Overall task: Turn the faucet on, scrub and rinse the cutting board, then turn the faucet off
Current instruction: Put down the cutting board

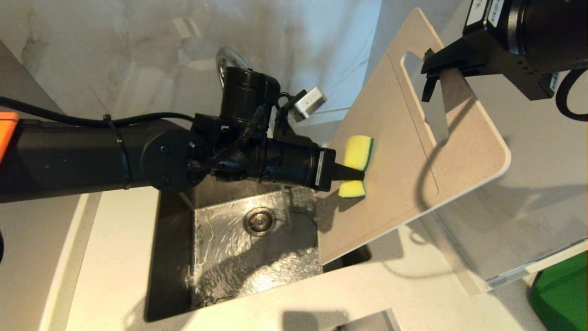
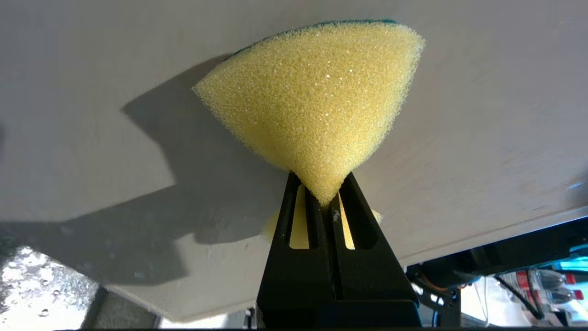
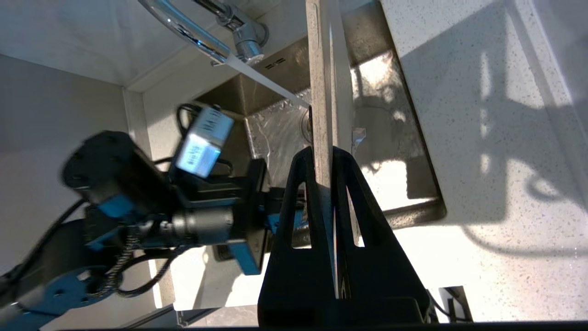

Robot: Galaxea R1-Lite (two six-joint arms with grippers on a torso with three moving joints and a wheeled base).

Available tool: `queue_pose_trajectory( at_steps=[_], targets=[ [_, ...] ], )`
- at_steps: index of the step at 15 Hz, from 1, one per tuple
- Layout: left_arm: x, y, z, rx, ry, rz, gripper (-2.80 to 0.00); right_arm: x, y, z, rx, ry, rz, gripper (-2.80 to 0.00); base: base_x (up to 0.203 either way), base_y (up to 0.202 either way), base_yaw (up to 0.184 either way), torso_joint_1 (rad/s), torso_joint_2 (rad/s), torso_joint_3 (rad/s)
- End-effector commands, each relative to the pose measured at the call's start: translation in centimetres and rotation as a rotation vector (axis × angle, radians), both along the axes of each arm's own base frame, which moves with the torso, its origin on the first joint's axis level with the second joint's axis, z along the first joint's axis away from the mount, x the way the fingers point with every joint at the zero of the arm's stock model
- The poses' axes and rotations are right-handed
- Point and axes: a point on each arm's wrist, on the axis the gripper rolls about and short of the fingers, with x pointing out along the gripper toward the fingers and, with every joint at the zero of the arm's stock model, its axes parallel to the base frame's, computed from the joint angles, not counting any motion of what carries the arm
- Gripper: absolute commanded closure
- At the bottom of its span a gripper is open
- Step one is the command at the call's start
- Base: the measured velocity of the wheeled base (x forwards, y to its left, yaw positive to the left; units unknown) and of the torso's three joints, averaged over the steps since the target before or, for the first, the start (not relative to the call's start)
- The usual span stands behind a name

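The beige cutting board point(image 1: 413, 151) stands tilted, its low end down in the sink point(image 1: 174, 257). My right gripper point(image 1: 432, 76) is shut on the board's upper edge beside the handle slot; in the right wrist view the board point(image 3: 321, 92) runs edge-on between the fingers of my right gripper point(image 3: 325, 154). My left gripper point(image 1: 360, 174) is shut on a yellow sponge point(image 1: 357, 154) with a green scrub face, held against the board's face. The left wrist view shows that sponge point(image 2: 317, 101) pinched at my left gripper point(image 2: 325, 200) against the board point(image 2: 482, 115). The chrome faucet point(image 3: 202, 39) runs a stream of water into the sink.
The steel sink basin is wet, with water rippling round the drain point(image 1: 260, 221). A pale speckled countertop point(image 1: 413, 285) surrounds it, with a marble wall behind. A green mat point(image 1: 562, 294) lies at the counter's right edge. The left arm point(image 1: 92, 156) spans the sink's left side.
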Motion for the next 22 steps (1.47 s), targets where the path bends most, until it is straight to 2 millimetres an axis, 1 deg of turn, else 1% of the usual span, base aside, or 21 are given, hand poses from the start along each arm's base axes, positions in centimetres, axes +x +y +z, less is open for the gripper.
queue_pose_trajectory(
  at_steps=[1,3,6,8,11,12,13,15,16,18,19,22],
  targets=[
    [0.0,0.1,-0.9,0.022,0.023,-0.002,0.0,-0.3,-0.1,0.1,0.005,-0.003,-0.001,0.0,0.0,0.0,0.0,0.0,0.0,0.0],
    [-0.4,0.4,-1.8,0.049,0.048,-0.003,0.0,-0.4,-0.2,0.2,0.006,-0.006,-0.002,0.0,0.0,0.0,0.0,0.0,0.0,0.0],
    [-1.1,1.3,-3.9,0.111,0.102,0.0,0.0,-0.4,-0.2,0.3,0.006,-0.009,0.0,0.0,0.0,0.0,0.0,0.0,0.0,0.0],
    [-1.8,2.2,-5.1,0.136,0.127,0.005,0.0,-0.5,-0.3,0.3,0.006,-0.011,0.0,0.0,0.0,0.0,0.0,0.0,0.0,0.0],
    [-3.1,4.1,-6.5,0.152,0.143,0.018,0.0,-0.6,-0.3,0.3,0.007,-0.01,0.0,0.0,0.0,0.0,0.0,0.0,0.0,0.0],
    [-3.6,4.9,-6.1,0.138,0.131,0.023,0.0,-0.6,-0.3,0.3,0.007,-0.009,0.0,0.0,0.0,0.0,0.0,0.0,0.0,0.0],
    [-3.9,5.4,-5.2,0.118,0.112,0.026,0.0,-0.6,-0.3,0.3,0.008,-0.008,0.001,0.0,0.0,0.0,0.0,0.0,0.0,0.0],
    [-4.9,6.5,-2.7,0.07,0.067,0.03,0.0,-0.9,-0.4,0.4,0.012,-0.016,0.002,0.0,0.0,0.0,0.0,0.0,0.0,0.0],
    [-5.1,6.7,-1.5,0.045,0.043,0.03,0.0,-1.1,-0.4,0.5,0.014,-0.02,0.012,0.0,0.0,0.0,0.0,0.0,0.0,0.0],
    [-4.9,6.4,0.6,0.013,0.013,0.029,0.0,-2.0,-0.4,0.8,0.021,-0.032,0.033,0.0,0.0,0.0,0.0,0.0,0.0,0.0],
    [-4.5,6.0,1.3,0.008,0.007,0.029,0.0,-2.3,-0.4,0.9,0.024,-0.037,0.039,0.0,0.0,0.0,0.0,0.0,0.0,0.0],
    [-2.2,3.8,1.8,-0.003,-0.004,0.026,0.0,-3.0,-0.7,1.1,0.031,-0.046,0.045,0.0,0.0,0.0,0.0,0.0,0.0,0.0]
  ],
)
